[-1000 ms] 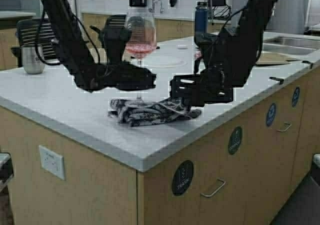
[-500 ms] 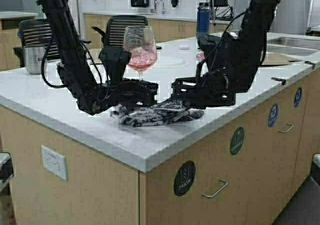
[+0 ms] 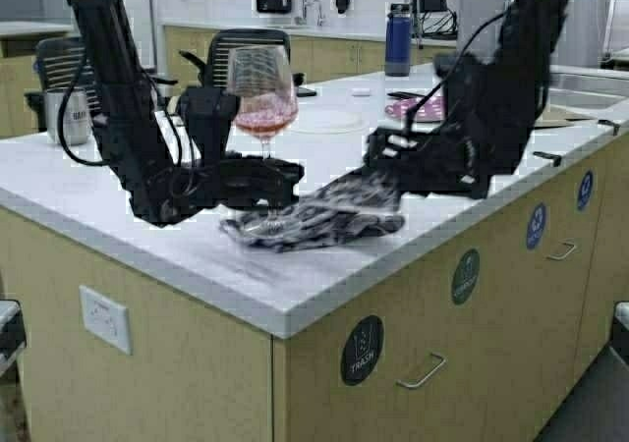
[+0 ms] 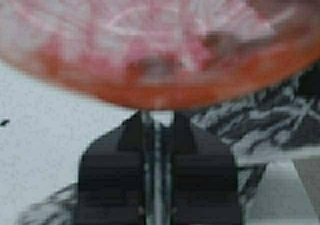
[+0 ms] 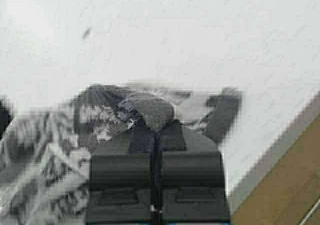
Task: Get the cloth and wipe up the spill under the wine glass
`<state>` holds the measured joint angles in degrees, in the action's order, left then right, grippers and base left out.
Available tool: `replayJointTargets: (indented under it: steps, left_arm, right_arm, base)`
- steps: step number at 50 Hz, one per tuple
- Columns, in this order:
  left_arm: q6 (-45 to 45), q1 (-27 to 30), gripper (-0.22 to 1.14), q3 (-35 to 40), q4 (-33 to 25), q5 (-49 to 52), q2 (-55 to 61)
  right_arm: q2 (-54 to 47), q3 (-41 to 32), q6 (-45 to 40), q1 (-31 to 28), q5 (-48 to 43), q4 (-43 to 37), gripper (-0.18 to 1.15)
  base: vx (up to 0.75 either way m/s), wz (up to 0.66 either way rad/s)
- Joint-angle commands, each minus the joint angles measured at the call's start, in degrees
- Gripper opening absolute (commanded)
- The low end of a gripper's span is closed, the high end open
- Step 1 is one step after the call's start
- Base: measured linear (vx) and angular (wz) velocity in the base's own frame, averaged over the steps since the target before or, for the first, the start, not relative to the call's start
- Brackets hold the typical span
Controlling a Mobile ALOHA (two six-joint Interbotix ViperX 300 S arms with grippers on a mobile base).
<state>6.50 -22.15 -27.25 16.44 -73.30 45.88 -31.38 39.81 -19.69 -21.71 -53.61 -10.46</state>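
Left gripper (image 3: 278,177): clamped together on the thin stem of the wine glass (image 3: 261,90), holding it upright above the counter; in the left wrist view the fingers (image 4: 120,177) press the stem from both sides.
Wine glass: clear, with pinkish-red liquid low in its bowl; its round foot sits just over the left part of the cloth (image 3: 313,219).
Right gripper (image 3: 383,172): closed tight on a bunched fold of the cloth, lifting that far right corner off the surface.
Cloth: dark and white floral fabric, crumpled near the front edge of the white countertop (image 3: 147,236), between the two arms.
Far left: a steel mug (image 3: 67,116) on the counter.
Far centre: a blue bottle (image 3: 397,39) standing upright.
Cabinet front: round dark labels (image 3: 362,350) and metal handles below the counter edge.
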Motion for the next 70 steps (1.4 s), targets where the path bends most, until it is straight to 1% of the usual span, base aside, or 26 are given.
replayJointTargets:
  steps: [1,8,18,27,41,43,47,54,56,59,62,70]
  left_arm:
    - [-0.09,0.26,0.19,0.35,-0.18,-0.44,-3.69]
    - [-0.09,0.26,0.25,0.44,-0.09,-0.44,-3.25]
    - [-0.09,0.26,0.3,2.2,-0.09,-0.62,0.35]
    - [-0.18,0.26,0.31,3.78,-0.09,-0.88,3.08]
    - [-0.26,0.26,0.33,5.8,-0.09,-0.88,5.36]
    - [-0.26,0.26,0.35,5.98,-0.09,-0.88,5.54]
    - [-0.18,0.26,0.44,6.06,-0.18,-0.88,5.71]
    - [-0.26,0.26,0.68,5.71,-0.88,-0.88,5.71]
    - [-0.35,0.26,0.77,5.45,-1.93,-0.88,5.71]
    - [-0.35,0.26,0.84,5.27,-3.78,-0.88,5.71]
    - [-0.44,0.26,0.88,5.01,-5.1,-1.14,5.63]
    - [-2.81,0.26,0.89,2.81,-5.54,-3.69,4.92]
  right_arm:
    - [5.71,0.18,-0.26,5.45,-1.14,-1.41,0.06]
    - [9.05,1.41,-0.26,9.49,-2.11,-2.72,0.06]
    - [12.3,2.81,-0.18,13.1,-4.48,-3.43,0.06]
    - [13.18,3.43,-0.18,14.41,-6.5,-3.52,0.06]
    - [13.1,4.13,-0.18,14.41,-6.77,-3.43,0.06]
    - [13.1,4.13,-0.09,14.41,-6.77,-3.43,0.06]
    - [13.1,4.48,-0.09,14.41,-6.77,-3.34,0.06]
    - [13.18,4.83,-0.09,14.41,-6.68,-3.25,0.06]
    - [13.1,5.01,-0.09,14.41,-6.77,-3.16,0.06]
    - [13.1,5.19,-0.09,14.41,-6.77,-3.16,0.06]
    - [13.1,5.36,-0.09,14.41,-6.77,-3.16,0.06]
    - [13.1,6.06,-0.09,14.41,-6.77,-3.08,0.06]
  base:
    - [0.0,0.0]
    - [0.0,0.0]
    - [0.0,0.0]
    - [0.0,0.0]
    - [0.0,0.0]
    - [0.0,0.0]
    - [0.0,0.0]
    - [0.0,0.0]
    - [0.0,0.0]
    - [0.0,0.0]
    - [0.0,0.0]
    - [0.0,0.0]
